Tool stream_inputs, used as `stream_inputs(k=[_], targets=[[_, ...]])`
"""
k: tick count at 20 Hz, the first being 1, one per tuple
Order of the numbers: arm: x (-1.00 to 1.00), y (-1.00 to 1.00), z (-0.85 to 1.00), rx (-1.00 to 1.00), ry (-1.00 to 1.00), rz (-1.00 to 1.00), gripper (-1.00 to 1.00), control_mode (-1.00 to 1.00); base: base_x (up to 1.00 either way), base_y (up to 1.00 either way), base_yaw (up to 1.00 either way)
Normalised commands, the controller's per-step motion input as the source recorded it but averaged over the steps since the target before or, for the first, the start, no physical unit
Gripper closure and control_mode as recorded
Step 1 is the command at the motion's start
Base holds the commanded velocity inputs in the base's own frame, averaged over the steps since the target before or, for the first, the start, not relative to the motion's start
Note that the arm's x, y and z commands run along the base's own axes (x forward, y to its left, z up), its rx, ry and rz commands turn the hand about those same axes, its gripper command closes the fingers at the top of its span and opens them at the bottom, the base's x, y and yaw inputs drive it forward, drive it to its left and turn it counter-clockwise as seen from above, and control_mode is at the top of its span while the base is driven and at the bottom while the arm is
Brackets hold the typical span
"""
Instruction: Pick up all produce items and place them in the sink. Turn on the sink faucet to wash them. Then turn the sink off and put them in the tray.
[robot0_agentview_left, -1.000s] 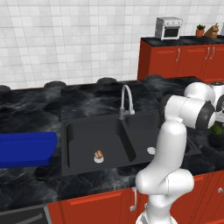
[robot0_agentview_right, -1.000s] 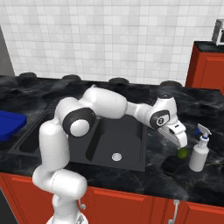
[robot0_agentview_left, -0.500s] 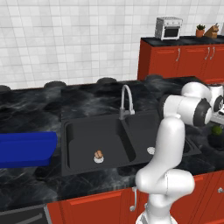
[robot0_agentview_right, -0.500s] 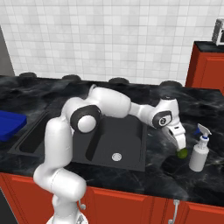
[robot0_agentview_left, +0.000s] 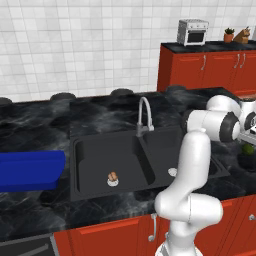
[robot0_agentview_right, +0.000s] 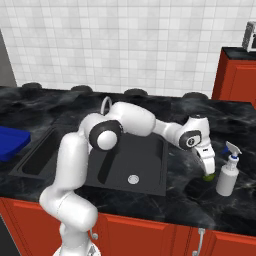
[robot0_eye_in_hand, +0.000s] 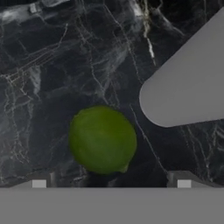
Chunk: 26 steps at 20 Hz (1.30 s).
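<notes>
Green ball (robot0_eye_in_hand: 103, 140) lower centre of hand view, on black marble counter (robot0_eye_in_hand: 65, 65); gripper (robot0_eye_in_hand: 111, 183) jaws spread wide, grasping nothing; spray bottle (robot0_agentview_right: 227, 175) just beside

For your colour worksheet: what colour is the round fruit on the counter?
Green fruit, clearest in the hand view.

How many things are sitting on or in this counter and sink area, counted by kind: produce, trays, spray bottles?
Produce: 2, tan-brown piece in the sink basin, green ball on the counter
Trays: 1, blue tray
Spray bottles: 1, spray bottle
Total: 4
</notes>
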Motion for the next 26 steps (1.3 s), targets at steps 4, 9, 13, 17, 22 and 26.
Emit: stream_inputs(k=[4,9,13,17,22,26], targets=[[0.07,-0.18,-0.18,0.01,0.00,-0.08,-1.00,-1.00,0.00,0.00,0.00],[0.09,-0.12,-0.17,0.01,0.00,-0.07,-1.00,-1.00,0.00,0.00,0.00],[0.06,-0.08,-0.17,0.01,0.00,-0.07,-1.00,-1.00,0.00,0.00,0.00],[0.04,-0.07,-0.19,0.00,0.00,-0.07,-1.00,-1.00,0.00,0.00,0.00],[0.00,-0.03,-0.20,0.00,-0.01,-0.04,-1.00,-1.00,0.00,0.00,0.00],[0.00,0.00,-0.34,0.00,-0.01,-0.01,1.00,-1.00,0.00,0.00,0.00]])
